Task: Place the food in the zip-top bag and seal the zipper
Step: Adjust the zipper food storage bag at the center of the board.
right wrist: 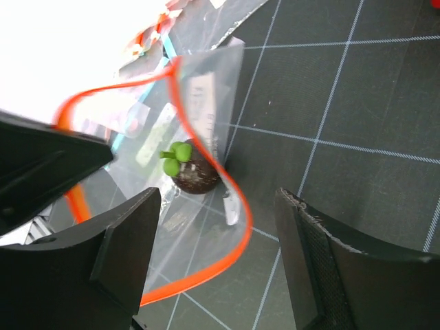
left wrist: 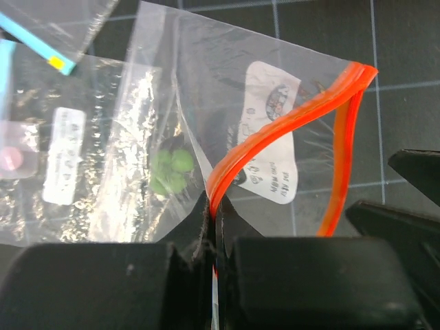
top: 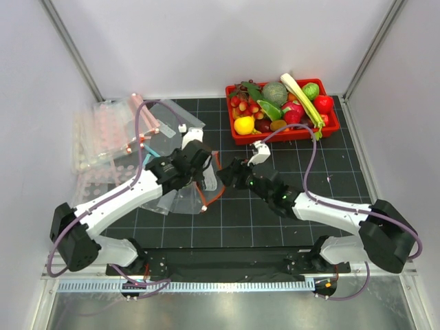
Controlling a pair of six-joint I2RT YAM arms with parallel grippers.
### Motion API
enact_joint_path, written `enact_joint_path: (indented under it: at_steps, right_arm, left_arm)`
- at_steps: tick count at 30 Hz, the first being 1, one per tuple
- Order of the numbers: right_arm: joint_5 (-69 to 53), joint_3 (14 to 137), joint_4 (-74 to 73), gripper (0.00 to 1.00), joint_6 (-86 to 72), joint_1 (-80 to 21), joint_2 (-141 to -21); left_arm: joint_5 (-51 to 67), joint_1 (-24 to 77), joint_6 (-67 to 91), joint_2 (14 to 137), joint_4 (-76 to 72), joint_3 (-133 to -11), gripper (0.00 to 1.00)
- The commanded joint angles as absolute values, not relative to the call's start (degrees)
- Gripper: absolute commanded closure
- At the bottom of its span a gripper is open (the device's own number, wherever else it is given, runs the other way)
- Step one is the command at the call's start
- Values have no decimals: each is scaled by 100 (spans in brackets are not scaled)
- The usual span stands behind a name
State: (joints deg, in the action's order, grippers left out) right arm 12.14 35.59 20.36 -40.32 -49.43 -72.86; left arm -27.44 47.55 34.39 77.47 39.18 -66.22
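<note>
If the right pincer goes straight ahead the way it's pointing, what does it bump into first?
Probably the thin red-orange zipper strip on the mouth of the clear plastic bag, looping just ahead of the open right pincer. Depth is hard to judge.

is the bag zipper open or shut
Open: the zipper's two red-orange strips bow apart into a loop, and the left gripper pinches one strip.

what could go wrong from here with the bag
1. The left gripper pinches only a short bit of the zipper, so the floppy bag may slip or its mouth sag shut.
2. The zipper loops just ahead of the open right gripper; moving forward could snag it.
3. The dark piece inside lies near the mouth and might roll out.
</note>
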Motion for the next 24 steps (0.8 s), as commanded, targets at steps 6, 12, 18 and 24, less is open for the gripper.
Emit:
enact_joint_path:
  at_steps: [6,12,18,24]
  right_arm:
    - [1029,4095,2057,38,-3929,-5010,-7971]
    - [949,4315,1855,85,-3762,-5019,-8078]
    - [1449,4631,1126,99,-3332,-5124,-7525]
    - [1836,4675,827,99,-3138,-5150,-6919]
  left_arm:
    - [-3463,4737,3665,6602,3402,-6153,97]
    - [-3664,4737,3551,6697,3585,-6301,99]
    - [-5534,5122,3769,7285,5130,-7362,100]
    - [-7031,5836,5141,7971,7522,-8568,100]
